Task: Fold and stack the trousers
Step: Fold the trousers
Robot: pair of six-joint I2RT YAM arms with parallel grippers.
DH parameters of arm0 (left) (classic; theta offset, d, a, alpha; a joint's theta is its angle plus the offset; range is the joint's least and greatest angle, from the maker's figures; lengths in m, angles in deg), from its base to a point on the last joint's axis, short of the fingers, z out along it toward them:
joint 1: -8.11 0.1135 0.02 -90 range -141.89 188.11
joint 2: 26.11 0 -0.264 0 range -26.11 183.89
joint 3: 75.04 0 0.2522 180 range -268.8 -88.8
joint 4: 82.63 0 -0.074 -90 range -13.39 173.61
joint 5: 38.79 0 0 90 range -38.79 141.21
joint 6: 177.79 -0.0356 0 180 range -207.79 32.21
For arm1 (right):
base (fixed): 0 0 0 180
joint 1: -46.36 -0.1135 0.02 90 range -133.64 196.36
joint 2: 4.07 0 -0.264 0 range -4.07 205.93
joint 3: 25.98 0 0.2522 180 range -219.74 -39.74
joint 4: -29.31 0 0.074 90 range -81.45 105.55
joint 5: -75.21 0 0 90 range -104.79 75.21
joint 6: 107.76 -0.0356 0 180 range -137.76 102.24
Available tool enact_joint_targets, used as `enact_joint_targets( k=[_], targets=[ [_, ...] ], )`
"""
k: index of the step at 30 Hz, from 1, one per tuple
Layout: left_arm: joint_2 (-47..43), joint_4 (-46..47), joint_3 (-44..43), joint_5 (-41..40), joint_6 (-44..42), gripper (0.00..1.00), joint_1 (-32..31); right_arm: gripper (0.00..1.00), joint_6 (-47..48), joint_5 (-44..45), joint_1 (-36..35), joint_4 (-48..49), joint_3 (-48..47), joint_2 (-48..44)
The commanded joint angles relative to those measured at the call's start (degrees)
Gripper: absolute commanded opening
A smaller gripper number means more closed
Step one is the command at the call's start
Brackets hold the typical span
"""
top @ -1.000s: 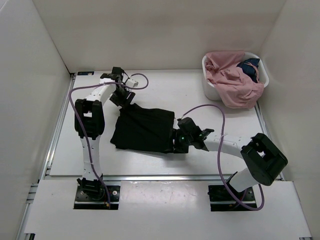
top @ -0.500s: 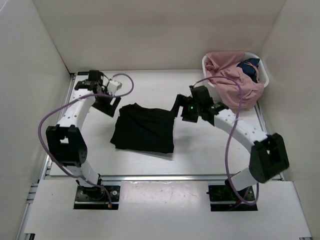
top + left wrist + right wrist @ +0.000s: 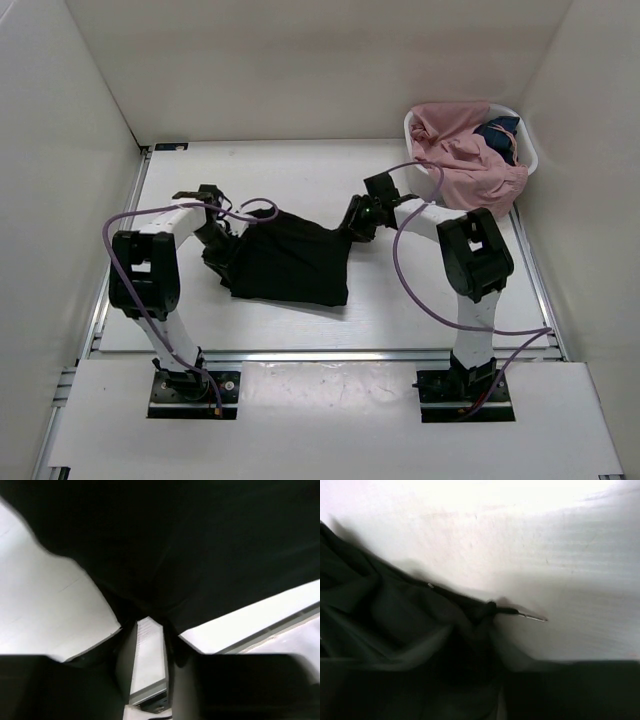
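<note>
The black trousers (image 3: 292, 262) lie folded into a rough rectangle in the middle of the table. My left gripper (image 3: 222, 243) is at their left edge. In the left wrist view its fingertips (image 3: 148, 621) are on the black fabric (image 3: 180, 545) with a small gap between them, so it is nearly shut on the cloth. My right gripper (image 3: 357, 222) is at the far right corner of the trousers. In the right wrist view the cloth (image 3: 395, 615) bunches up between its dark jaws (image 3: 485, 627), and a drawstring end (image 3: 527, 615) trails onto the table.
A white basket (image 3: 418, 182) heaped with pink and dark blue clothes stands at the back right. White walls enclose the table on three sides. A metal rail (image 3: 112, 270) runs along the left edge.
Half a second ago both grippers stood open and away from the trousers. Both have since moved across to the cloth, left at its left edge and right at its far right corner, and are closing.
</note>
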Motion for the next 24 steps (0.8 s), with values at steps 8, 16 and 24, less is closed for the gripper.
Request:
enact_joint_targets(
  k=[8, 16, 24],
  targets=[
    [-0.94, 1.87, 6.02, 3.58, -0.21, 0.14, 1.13, 0.00, -7.87, 3.76, 2.66, 7.38, -3.19, 0.00],
    [-4.64, 1.87, 8.22, 1.63, -2.05, 0.16, 1.74, 0.04, -9.01, 4.22, 3.71, 7.56, -4.60, 2.63],
    [-4.64, -2.52, -0.65, 4.17, -2.05, 0.46, 2.88, 0.82, -3.05, 4.10, 2.67, 0.02, -8.20, -0.43]
  ],
)
